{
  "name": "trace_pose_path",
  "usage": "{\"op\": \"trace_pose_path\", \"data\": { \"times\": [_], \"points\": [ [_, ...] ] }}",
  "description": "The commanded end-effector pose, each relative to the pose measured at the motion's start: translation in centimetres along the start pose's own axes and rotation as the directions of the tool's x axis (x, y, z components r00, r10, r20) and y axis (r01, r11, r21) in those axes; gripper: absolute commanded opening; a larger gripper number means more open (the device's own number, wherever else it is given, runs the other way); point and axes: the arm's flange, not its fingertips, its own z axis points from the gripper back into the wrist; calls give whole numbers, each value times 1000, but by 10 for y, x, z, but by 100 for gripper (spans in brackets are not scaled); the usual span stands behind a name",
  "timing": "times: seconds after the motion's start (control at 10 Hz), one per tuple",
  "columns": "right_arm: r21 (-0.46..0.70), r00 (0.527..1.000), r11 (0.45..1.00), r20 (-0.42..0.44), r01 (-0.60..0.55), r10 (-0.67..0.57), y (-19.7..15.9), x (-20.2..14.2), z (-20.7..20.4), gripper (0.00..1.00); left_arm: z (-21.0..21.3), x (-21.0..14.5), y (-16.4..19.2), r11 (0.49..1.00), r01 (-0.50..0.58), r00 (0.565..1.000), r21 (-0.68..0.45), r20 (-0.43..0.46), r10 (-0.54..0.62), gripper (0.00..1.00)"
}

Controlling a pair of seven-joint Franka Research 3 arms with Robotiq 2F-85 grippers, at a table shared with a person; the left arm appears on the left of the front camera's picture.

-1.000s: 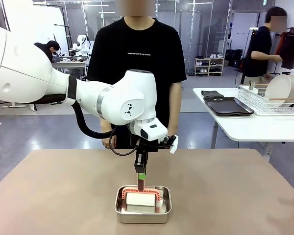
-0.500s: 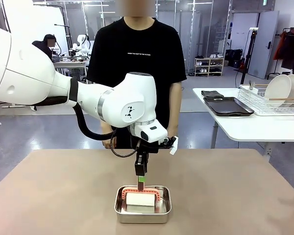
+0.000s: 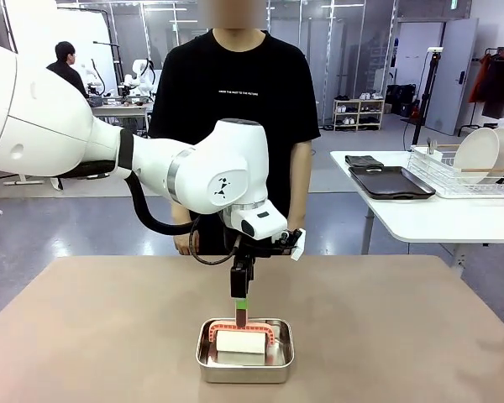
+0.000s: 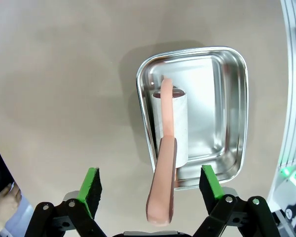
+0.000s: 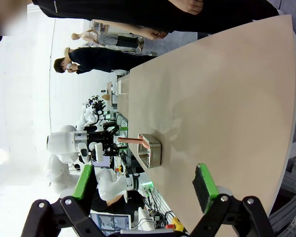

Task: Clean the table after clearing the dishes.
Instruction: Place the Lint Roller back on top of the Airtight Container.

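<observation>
i see my left gripper (image 4: 151, 185) spread open above the pan (image 3: 244, 350), straddling the roller (image 4: 170, 126) handle without touching it; the handle's long axis rises toward my wrist. the table (image 3: 386, 336) looks bare of dishes, so wiping seems done. my right gripper (image 5: 144, 187) is open, empty.

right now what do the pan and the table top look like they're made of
Pan: looks like polished steel, bright mirror-like reflections on its walls. Table: matte tan-brown top, no glare or grain visible; possibly laminate, but the look leaves it open.
</observation>
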Motion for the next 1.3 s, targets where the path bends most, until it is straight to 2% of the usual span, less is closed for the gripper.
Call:
{"op": "trace_pose_path", "data": {
  "times": [0.0, 0.2, 0.3, 0.6, 0.8, 0.9, 1.2],
  "points": [
    [1, 1000, 1000, 1, -2, 2, 2, -1, -1, 100, 12, -3, -4, 1000, -9, 1000, -12, -5, 9, 100],
    [1, 1000, 1000, 1, -2, 2, 2, -1, -1, 100, 23, -7, -8, 997, -45, 999, -55, -17, 44, 100],
    [1, 1000, 1000, 1, -2, 2, 2, -1, -1, 100, 38, -10, -11, 996, -67, 998, -66, 5, 68, 100],
    [1, 1000, 1000, 1, -2, 2, 2, -1, -1, 100, 79, -22, -19, 998, -64, 998, -10, 28, 64, 100],
    [1, 1000, 1000, 1, -2, 2, 2, -1, -1, 100, 85, -28, -25, 998, -69, 997, -2, 38, 69, 100],
    [1, 1000, 1000, 1, -2, 2, 2, -1, -1, 100, 84, -17, -15, 998, -64, 998, 11, 21, 64, 100],
    [1, 1000, 1000, 1, -2, 2, 2, -1, -1, 100, 84, -17, -15, 998, -64, 998, 11, 21, 64, 100]
  ]
}}
